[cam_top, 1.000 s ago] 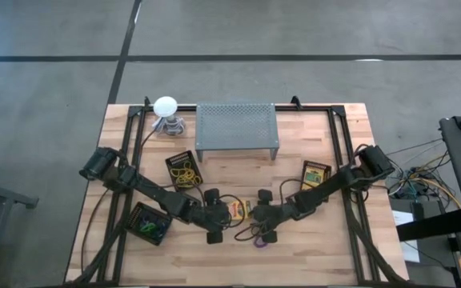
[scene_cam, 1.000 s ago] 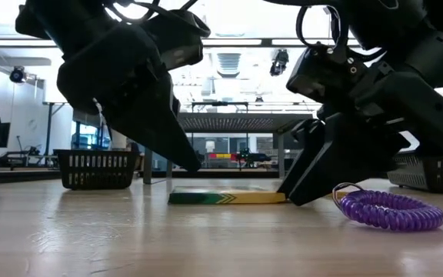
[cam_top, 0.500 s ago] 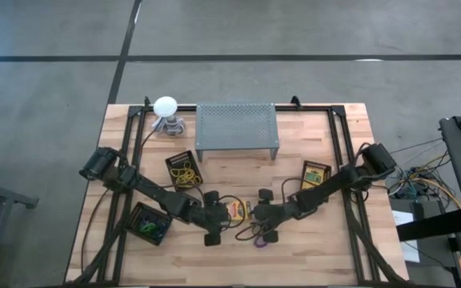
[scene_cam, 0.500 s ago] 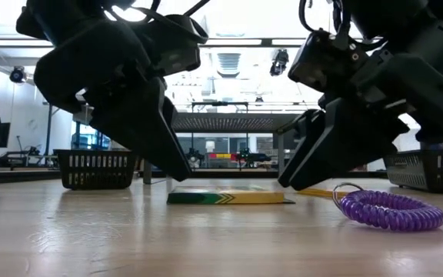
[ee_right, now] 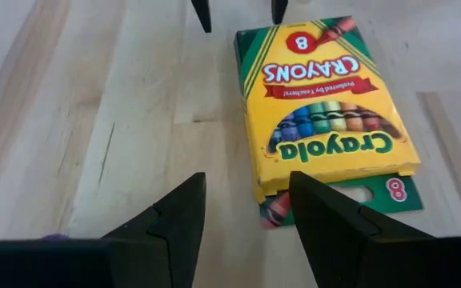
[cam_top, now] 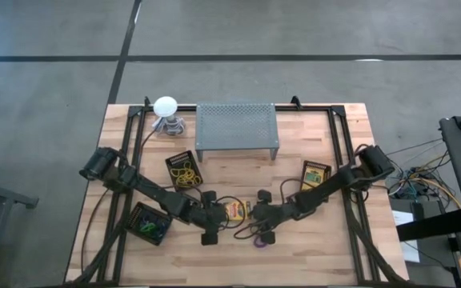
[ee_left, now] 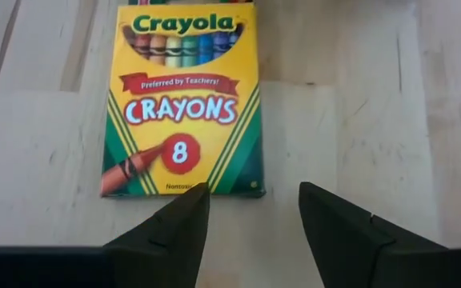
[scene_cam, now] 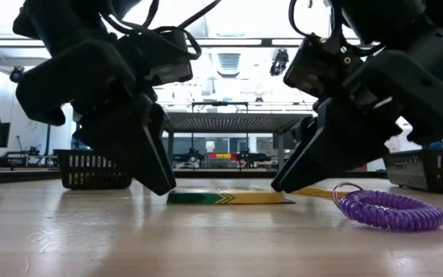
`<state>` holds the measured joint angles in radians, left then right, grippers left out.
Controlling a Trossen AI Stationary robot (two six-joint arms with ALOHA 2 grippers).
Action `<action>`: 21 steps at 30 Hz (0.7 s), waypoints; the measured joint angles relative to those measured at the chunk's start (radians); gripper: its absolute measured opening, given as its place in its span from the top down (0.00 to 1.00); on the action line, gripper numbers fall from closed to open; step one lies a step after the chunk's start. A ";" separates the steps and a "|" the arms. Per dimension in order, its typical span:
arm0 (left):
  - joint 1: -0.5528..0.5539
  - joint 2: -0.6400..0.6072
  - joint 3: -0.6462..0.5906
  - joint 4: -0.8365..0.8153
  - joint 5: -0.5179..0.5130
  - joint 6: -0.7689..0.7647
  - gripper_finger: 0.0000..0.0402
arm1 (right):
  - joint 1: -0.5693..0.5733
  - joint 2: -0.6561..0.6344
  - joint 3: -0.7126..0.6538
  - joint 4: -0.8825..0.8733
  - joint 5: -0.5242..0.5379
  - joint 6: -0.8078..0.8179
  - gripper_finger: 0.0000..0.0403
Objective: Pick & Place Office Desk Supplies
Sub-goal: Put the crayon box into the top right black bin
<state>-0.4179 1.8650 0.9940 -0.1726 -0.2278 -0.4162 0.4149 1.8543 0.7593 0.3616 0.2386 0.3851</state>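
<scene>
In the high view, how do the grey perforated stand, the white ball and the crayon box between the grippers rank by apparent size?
1. Grey perforated stand, clearly the largest.
2. White ball.
3. Crayon box, but the grippers partly hide it, so its place after the ball is unsure.

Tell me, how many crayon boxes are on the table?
2 clearly: one crayon box lies flat mid-table between both arms, another crayon box beside the right arm. The right wrist view shows only the middle one's own flap peeking out, so still 2.

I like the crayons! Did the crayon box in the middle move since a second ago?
No. The crayon box lies flat in the same spot, level with the purple coil beside it; only the grippers around it shifted.
</scene>
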 joint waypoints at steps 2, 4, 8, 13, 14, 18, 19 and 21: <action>0.000 0.002 -0.001 0.000 0.000 -0.002 0.50 | 0.000 0.013 0.000 0.015 0.000 0.000 0.56; 0.000 0.002 -0.001 0.003 0.000 -0.004 0.50 | 0.000 0.025 0.000 0.031 0.000 0.001 0.56; 0.001 0.002 -0.001 0.012 -0.001 -0.004 0.50 | 0.000 0.037 0.000 0.046 0.001 0.003 0.56; 0.002 0.002 -0.001 0.029 -0.003 -0.004 0.50 | 0.002 0.052 0.001 0.059 0.028 0.015 0.60; 0.002 0.002 -0.001 0.033 -0.003 -0.003 0.50 | 0.002 0.057 0.001 0.065 0.040 0.024 0.61; 0.002 0.002 -0.001 0.039 -0.003 -0.003 0.50 | 0.002 0.086 0.004 0.096 0.079 0.079 0.68; 0.002 0.002 -0.002 0.039 -0.003 -0.003 0.50 | 0.002 0.095 0.004 0.103 0.084 0.087 0.70; 0.003 0.002 -0.002 0.043 -0.003 -0.003 0.50 | 0.002 0.110 0.005 0.117 0.092 0.109 0.74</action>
<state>-0.4152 1.8673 0.9924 -0.1300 -0.2310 -0.4194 0.4167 1.9643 0.7639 0.4789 0.3305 0.4936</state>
